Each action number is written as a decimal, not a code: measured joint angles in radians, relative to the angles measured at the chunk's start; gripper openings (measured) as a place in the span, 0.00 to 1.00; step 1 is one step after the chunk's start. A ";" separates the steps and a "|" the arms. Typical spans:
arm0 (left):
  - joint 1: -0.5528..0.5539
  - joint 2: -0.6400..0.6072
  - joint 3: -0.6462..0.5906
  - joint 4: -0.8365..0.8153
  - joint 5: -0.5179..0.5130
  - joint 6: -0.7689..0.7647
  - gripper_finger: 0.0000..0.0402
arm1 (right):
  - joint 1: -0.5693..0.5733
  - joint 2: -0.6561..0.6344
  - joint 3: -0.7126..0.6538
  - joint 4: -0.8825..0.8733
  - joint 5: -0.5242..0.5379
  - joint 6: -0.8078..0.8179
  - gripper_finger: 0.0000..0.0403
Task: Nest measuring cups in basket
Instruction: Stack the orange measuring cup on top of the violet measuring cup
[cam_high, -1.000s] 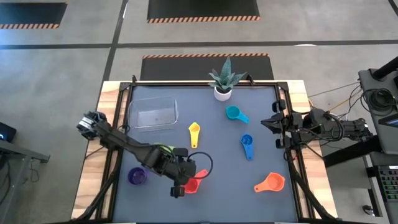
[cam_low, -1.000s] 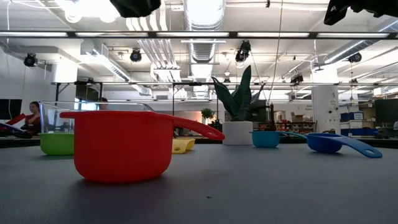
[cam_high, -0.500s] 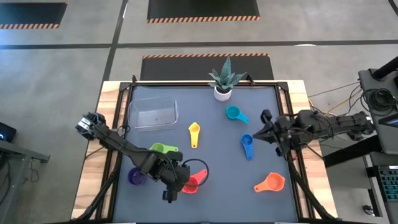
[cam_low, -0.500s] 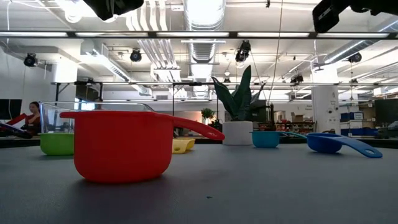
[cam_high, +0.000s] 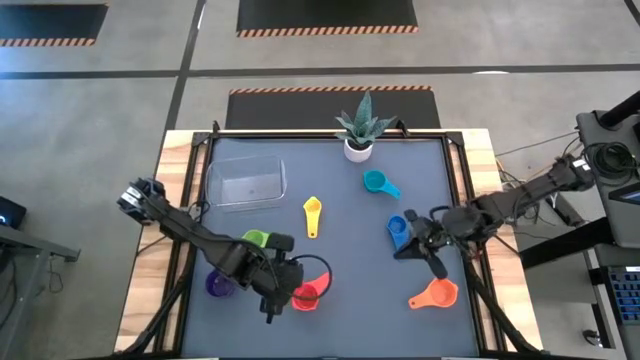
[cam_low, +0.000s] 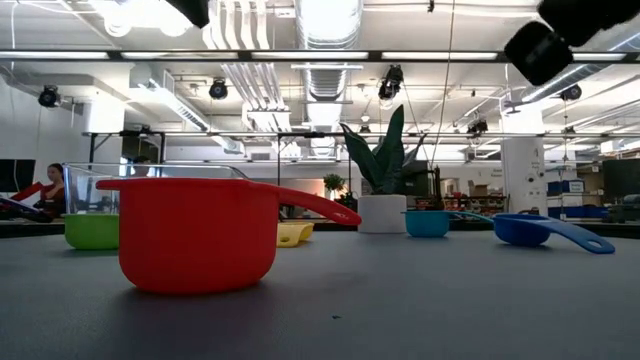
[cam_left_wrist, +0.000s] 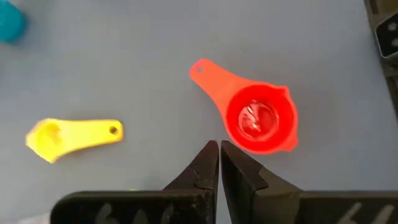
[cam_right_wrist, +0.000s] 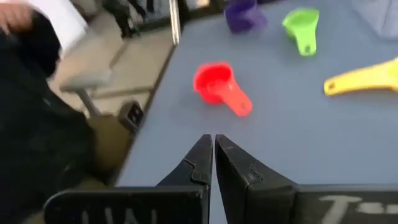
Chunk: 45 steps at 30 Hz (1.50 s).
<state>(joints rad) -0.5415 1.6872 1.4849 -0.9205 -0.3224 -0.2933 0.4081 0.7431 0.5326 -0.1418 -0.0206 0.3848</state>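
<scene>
Left gripper (cam_high: 268, 316) is hovering over the near-left part of the table, fingers (cam_left_wrist: 205, 167) pressed together with nothing between them, tip just beside the red cup (cam_high: 306, 296), not touching it. Right gripper (cam_high: 401, 252) is hanging over the right-centre of the table, fingers (cam_right_wrist: 200, 163) also together and holding nothing, just near of the blue cup (cam_high: 397, 229) and far of the orange cup (cam_high: 436, 294). Basket (cam_high: 245, 183) is sitting at the far left of the mat, clear, with no cup showing inside it. Teal cup (cam_high: 376, 182) is lying to the right of centre towards the far side, near the plant pot (cam_high: 358, 150). Yellow cup (cam_high: 312, 213) is lying in the middle, just right of the basket. Green cup (cam_high: 256, 240) is sitting near of the basket, partly under the left arm. Purple cup (cam_high: 219, 284) is sitting at the near-left, left of the left arm. Red cup is standing upright, handle pointing towards the far right. All seven cups are lying apart on the grey mat (cam_high: 350, 320), none nested. In the low view a person (cam_low: 50, 188) is sitting in the room at far left.
</scene>
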 joint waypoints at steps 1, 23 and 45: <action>0.000 -0.001 0.000 0.005 -0.014 0.011 0.00 | 0.017 0.008 -0.005 -0.003 0.017 0.000 0.02; 0.010 0.027 -0.002 0.319 -0.189 0.099 0.00 | 0.114 -0.055 -0.036 -0.005 0.098 -0.125 0.02; 0.060 0.101 -0.187 1.098 -0.237 0.371 0.00 | 0.114 -0.192 -0.049 0.097 0.136 -0.438 0.02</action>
<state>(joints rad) -0.4819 1.7878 1.2980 0.1773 -0.5594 0.0778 0.5217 0.5512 0.4839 -0.0447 0.1152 -0.0531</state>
